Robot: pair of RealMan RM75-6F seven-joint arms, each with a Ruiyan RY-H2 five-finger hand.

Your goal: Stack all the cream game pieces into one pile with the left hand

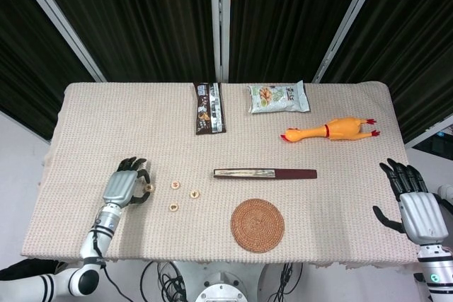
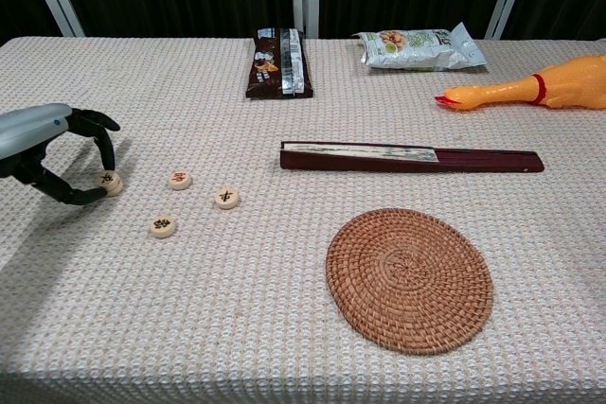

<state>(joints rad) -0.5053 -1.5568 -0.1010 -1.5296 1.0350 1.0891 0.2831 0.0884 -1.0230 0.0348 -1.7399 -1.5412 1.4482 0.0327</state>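
Several cream game pieces lie on the woven cloth at the left. My left hand [image 2: 43, 144] [image 1: 124, 184] curls over the leftmost piece [image 2: 112, 182] [image 1: 149, 188], with a fingertip at its far edge and the thumb at its near edge, pinching it against the table. That piece looks thick, like two stacked. Three single pieces lie to its right: one [image 2: 180, 180], another [image 2: 226, 198], and a nearer one [image 2: 163, 226]. My right hand [image 1: 417, 206] hovers beside the table's right edge, fingers spread, holding nothing.
A closed folding fan [image 2: 412, 157] lies mid-table, with a round woven coaster [image 2: 409, 279] in front of it. At the back are a dark snack bar wrapper [image 2: 278, 62], a snack bag [image 2: 421, 47] and a yellow rubber chicken [image 2: 530, 88].
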